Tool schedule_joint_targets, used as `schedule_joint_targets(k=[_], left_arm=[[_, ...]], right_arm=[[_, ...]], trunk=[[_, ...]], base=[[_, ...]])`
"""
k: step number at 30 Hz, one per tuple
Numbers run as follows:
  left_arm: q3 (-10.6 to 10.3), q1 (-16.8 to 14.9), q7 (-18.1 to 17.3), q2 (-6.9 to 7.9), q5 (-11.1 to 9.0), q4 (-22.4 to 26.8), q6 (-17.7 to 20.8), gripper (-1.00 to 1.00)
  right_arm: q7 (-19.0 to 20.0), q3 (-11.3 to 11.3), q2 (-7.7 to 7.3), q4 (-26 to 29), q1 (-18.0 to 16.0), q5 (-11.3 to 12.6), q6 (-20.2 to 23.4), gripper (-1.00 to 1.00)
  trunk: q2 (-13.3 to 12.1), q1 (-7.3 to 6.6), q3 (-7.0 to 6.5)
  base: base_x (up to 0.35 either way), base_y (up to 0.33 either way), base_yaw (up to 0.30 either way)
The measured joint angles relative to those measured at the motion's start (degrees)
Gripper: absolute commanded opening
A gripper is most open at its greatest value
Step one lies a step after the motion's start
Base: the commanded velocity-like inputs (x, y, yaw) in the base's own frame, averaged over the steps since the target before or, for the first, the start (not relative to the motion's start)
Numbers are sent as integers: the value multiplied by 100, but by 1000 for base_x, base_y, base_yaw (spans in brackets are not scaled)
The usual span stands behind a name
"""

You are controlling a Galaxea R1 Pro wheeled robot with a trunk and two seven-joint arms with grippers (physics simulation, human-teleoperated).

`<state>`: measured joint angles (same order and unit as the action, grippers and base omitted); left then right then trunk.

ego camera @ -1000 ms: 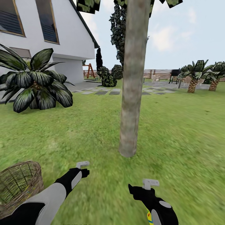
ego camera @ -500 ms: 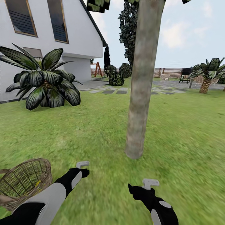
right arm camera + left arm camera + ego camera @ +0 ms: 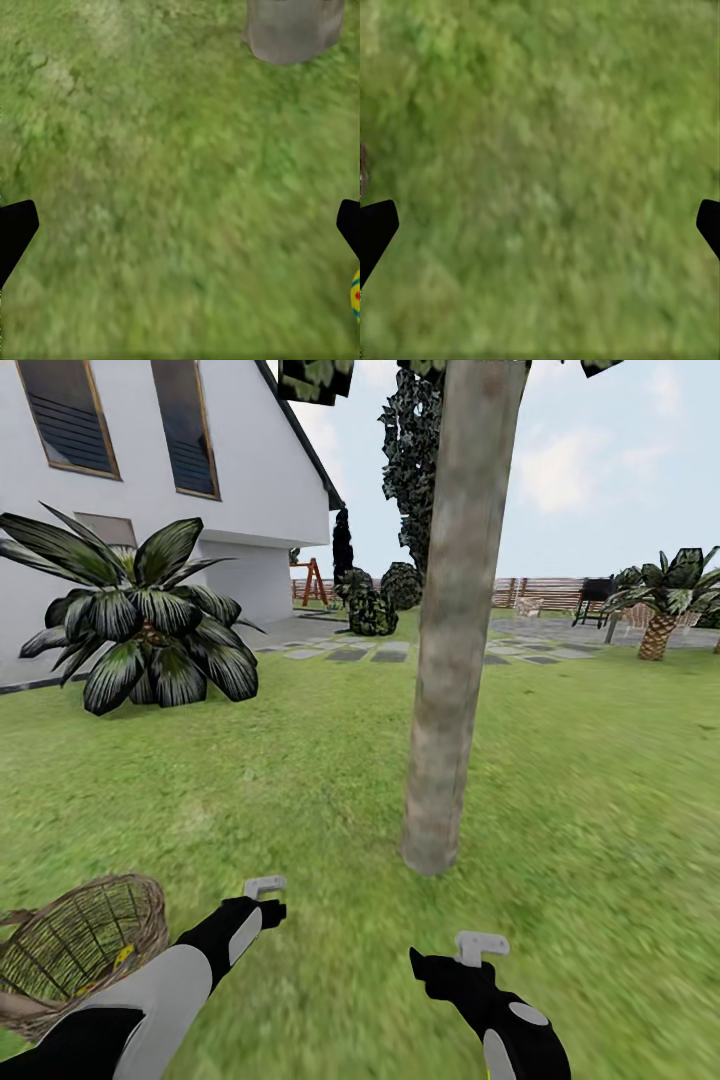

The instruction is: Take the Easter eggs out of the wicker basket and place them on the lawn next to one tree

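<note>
The lawn (image 3: 300,780) is being overlooked from the head view, with the tree (image 3: 455,620) rising just ahead of both arms. The wicker basket (image 3: 75,950) is being seen on the grass beside the left arm, something yellow glimpsed inside it. The left claw (image 3: 540,225) and right claw (image 3: 180,225) are being held wide over bare grass, gripping nothing. One Easter egg (image 3: 355,295) is being shown on the grass near the right claw's fingertip.
</note>
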<state>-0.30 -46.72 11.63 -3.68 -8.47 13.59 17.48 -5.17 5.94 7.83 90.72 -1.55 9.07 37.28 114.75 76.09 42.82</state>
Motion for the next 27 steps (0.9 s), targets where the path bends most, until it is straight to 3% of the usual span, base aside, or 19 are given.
schedule_joint_targets(k=[27], left_arm=[[-1,6,0,1,-2,2,2,100]], right_arm=[[0,5,1,-11,-1,-8,1,100]], trunk=[[-1083,-593,-485]], base=[[0,0,267]])
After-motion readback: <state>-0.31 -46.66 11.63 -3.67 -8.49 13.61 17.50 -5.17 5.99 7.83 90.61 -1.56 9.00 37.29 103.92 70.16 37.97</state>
